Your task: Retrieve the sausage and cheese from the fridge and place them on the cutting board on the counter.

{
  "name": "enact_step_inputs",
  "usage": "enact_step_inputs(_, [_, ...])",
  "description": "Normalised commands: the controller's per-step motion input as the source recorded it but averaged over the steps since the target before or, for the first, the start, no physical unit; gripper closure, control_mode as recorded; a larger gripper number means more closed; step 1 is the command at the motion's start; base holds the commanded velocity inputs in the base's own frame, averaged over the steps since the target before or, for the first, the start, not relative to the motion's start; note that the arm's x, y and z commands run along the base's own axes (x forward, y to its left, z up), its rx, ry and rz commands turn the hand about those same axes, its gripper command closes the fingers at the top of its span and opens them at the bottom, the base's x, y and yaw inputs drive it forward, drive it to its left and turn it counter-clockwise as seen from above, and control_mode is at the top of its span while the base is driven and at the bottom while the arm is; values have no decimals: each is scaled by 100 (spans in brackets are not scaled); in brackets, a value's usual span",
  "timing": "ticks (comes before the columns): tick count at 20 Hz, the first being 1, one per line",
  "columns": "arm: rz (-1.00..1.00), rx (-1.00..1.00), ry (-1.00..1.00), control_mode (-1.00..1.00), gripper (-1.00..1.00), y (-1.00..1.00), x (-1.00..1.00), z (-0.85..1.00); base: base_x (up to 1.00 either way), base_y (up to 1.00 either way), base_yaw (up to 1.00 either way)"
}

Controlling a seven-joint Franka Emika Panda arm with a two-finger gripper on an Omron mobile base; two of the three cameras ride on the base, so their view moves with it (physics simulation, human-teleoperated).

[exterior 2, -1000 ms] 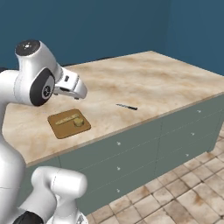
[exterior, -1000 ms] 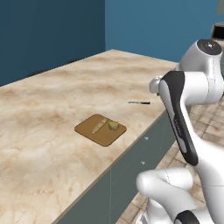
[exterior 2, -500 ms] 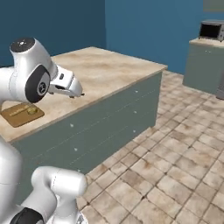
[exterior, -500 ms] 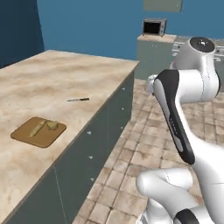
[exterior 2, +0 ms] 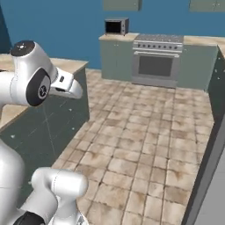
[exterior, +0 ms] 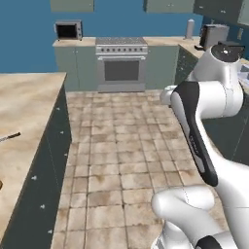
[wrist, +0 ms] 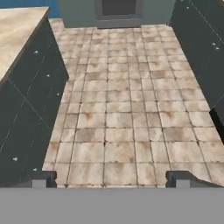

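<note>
My gripper (wrist: 111, 180) is open, with nothing between its two dark fingertips (wrist: 43, 179), and it looks down along the tiled floor. In the right base view the hand (exterior 2: 66, 85) sticks out from the arm beside the end of the counter (exterior 2: 66, 65). The beige marbled counter (exterior: 24, 112) runs along the left of the left base view, and its corner (wrist: 17, 26) shows at the top left of the hand view. The sausage, the cheese and nearly all of the cutting board are out of view.
A thin dark utensil (exterior: 9, 137) lies on the counter near its edge. A steel oven (exterior: 121, 63) (exterior 2: 158, 61) and a microwave (exterior: 68, 30) (exterior 2: 116, 26) stand at the far wall. Tiled floor (exterior: 121, 146) lies open between the counter and dark cabinets (wrist: 201, 52) on the right.
The whole picture has swung as the base turned: the counter slid to the left, the cutting board almost left the views, and the oven wall came into sight. The gripper stays open.
</note>
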Motion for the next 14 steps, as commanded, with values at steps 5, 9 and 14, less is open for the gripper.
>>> enact_step_inputs(5, [0, 0, 0, 100, -100, 0, 0, 0, -29, 28, -80])
enact_step_inputs(9, [0, 0, 0, 100, -100, 0, 0, 0, -39, 39, -74])
enact_step_inputs(14, [0, 0, 0, 100, -100, 0, 0, 0, -46, 57, -63])
